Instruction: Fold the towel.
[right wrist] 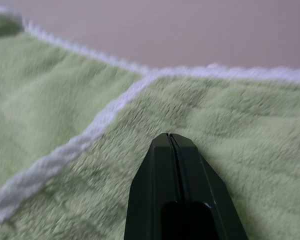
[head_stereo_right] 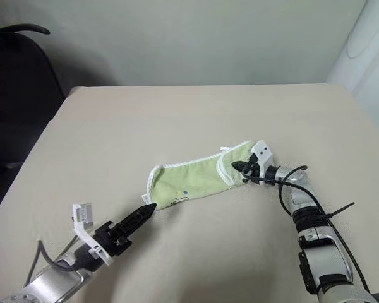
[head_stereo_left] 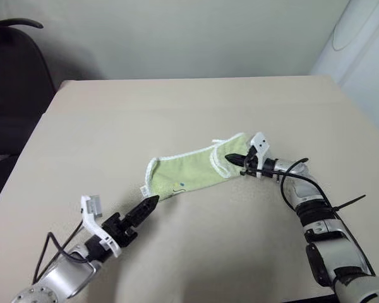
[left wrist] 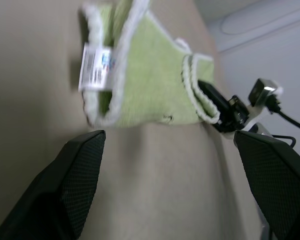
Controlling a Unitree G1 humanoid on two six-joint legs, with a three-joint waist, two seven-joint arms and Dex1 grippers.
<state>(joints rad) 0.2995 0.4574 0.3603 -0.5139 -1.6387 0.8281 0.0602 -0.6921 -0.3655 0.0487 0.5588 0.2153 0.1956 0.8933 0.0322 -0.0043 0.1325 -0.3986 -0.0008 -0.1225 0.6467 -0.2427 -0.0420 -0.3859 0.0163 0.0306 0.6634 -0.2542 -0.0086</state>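
Green towel folded over mid-table

Terry green with white edging, the towel [head_stereo_left: 196, 172] lies near the middle of the beige table [head_stereo_left: 177, 107], its right end doubled back on itself. We see the right gripper [head_stereo_left: 230, 157] at that folded end, fingers pressed together, tips on the cloth; whether they pinch it, we cannot tell. The left gripper [left wrist: 165, 187] has its fingers spread wide, empty, just short of the towel's near left corner, where a white label [left wrist: 95, 67] sticks out
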